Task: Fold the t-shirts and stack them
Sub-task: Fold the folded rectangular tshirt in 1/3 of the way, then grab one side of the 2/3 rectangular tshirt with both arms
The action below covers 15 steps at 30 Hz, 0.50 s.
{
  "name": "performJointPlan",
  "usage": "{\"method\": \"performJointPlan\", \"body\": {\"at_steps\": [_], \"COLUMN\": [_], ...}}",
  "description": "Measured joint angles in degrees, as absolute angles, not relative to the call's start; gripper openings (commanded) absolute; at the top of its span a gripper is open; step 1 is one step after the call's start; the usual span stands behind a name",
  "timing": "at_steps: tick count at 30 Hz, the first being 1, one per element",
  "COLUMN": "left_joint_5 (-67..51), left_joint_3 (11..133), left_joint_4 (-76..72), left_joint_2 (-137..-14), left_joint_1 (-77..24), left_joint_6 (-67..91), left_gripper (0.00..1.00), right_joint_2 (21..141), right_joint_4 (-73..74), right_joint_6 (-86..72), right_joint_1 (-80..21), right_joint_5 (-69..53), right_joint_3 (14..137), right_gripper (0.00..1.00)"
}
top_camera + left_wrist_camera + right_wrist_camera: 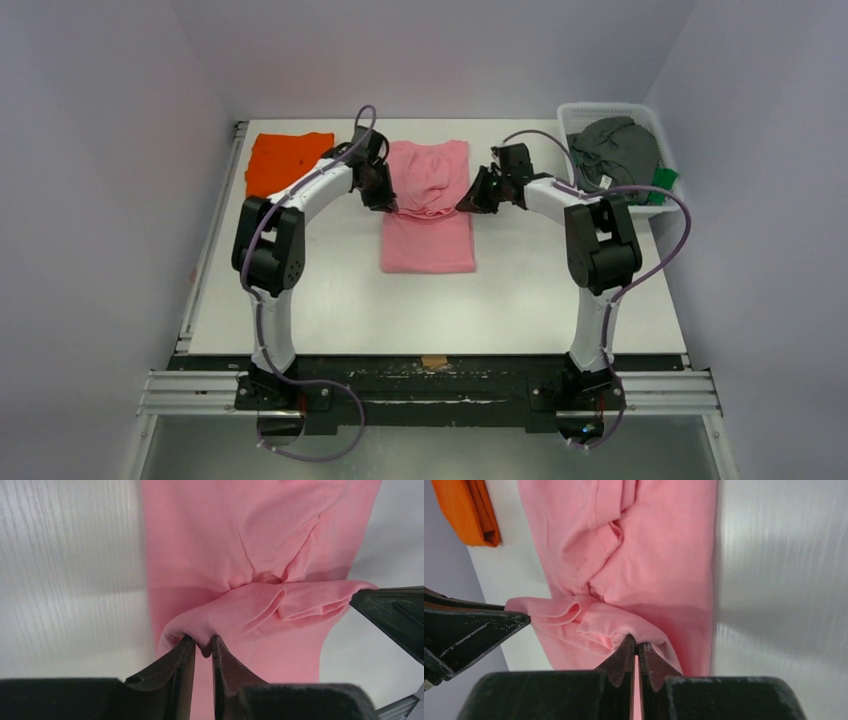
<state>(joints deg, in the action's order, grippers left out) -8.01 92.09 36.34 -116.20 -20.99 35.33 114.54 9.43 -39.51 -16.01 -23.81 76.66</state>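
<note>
A light pink t-shirt (428,215) lies lengthwise at the table's middle, its near part flat and its middle lifted into a sagging fold. My left gripper (385,198) is shut on the shirt's left edge (202,642). My right gripper (468,200) is shut on its right edge (638,641). Both hold the cloth a little above the table. A bright orange t-shirt (287,160) lies folded at the far left; it also shows in the right wrist view (471,510). A dark grey shirt (620,148) and a green one (662,182) sit in the basket.
A white mesh basket (578,112) stands at the far right corner of the white table (330,300). Grey walls close in on the left, right and back. A metal rail (430,390) runs along the near edge by the arm bases.
</note>
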Motion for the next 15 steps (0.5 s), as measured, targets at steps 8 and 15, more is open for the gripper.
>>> {"method": "performJointPlan", "body": {"at_steps": [8,15], "left_joint_5": [-12.8,-15.4], "left_joint_3": [97.1,83.2], "left_joint_4": [36.0,32.3], "left_joint_2": [-119.1,-106.5], "left_joint_1": [-17.8,-17.4], "left_joint_6": [33.7,33.3], "left_gripper": [0.81,0.95], "right_joint_2": [119.5,108.2], "right_joint_4": [9.4,9.4], "right_joint_6": [-40.4,-38.7], "right_joint_1": [-13.2,-12.0], "right_joint_5": [-23.9,-23.4], "right_joint_3": [83.4,72.6], "right_gripper": [0.56,0.6]}}
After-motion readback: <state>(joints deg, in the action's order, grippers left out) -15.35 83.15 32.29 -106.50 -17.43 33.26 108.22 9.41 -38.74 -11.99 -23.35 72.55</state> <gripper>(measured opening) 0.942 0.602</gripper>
